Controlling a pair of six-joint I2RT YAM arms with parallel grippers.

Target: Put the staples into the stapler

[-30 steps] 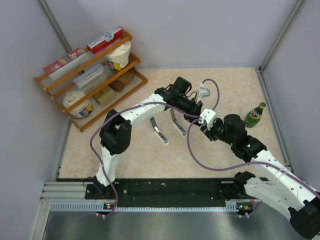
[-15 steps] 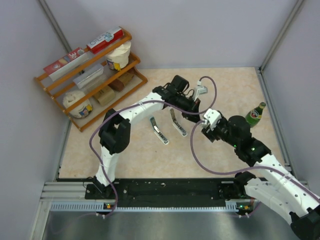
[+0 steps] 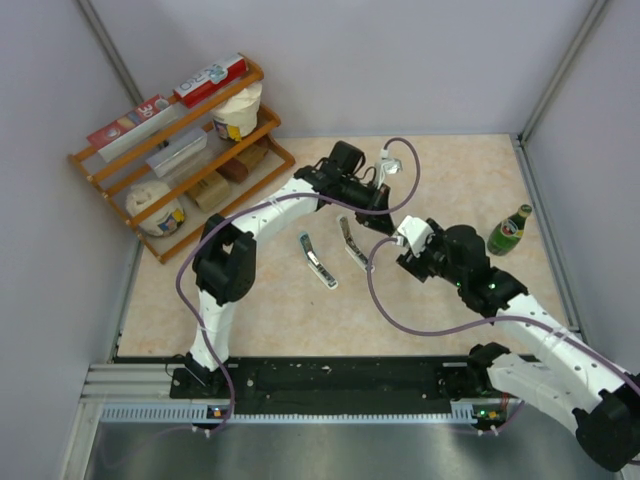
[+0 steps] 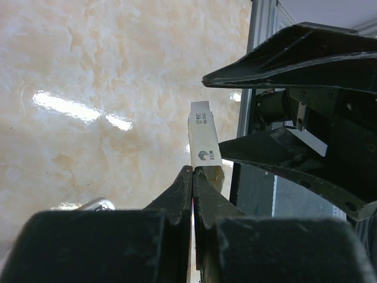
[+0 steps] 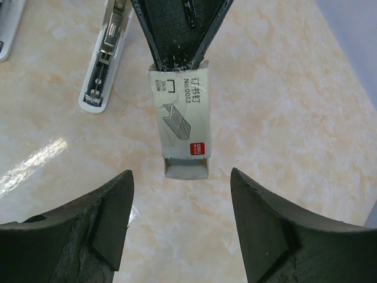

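in the right wrist view the right jaws stand wide apart at the bottom of the frame, one dark finger (image 5: 88, 236) at the lower left and its mate at the lower right, gripping nothing; in the gap between their tips, touching neither, is the lower end of the staples (image 5: 179, 127), a small whitish-grey packet printed with a drawing of staples, a red mark and "no.0012"; its upper end is pinched by the left jaws, which come in from the top centre of that frame, pressed together on the packet; the left wrist view shows the same grip, the two black fingers (image 4: 171, 200) at the bottom meeting on the packet's near end, with the right arm's spread fingers filling the right of the frame; the packet is held clear of the beige marbled surface (image 3: 280, 300) and touches neither stapler; past it, at the upper left of the right wrist view, one stapler (image 5: 106, 65) lies opened out on the surface, its metal channel showing; a second stapler (image 5: 6, 35) is cut by the left edge; in the top view a green bottle (image 3: 510, 230) stands at the right and a wooden rack (image 3: 226, 208) of goods sits at the upper left.
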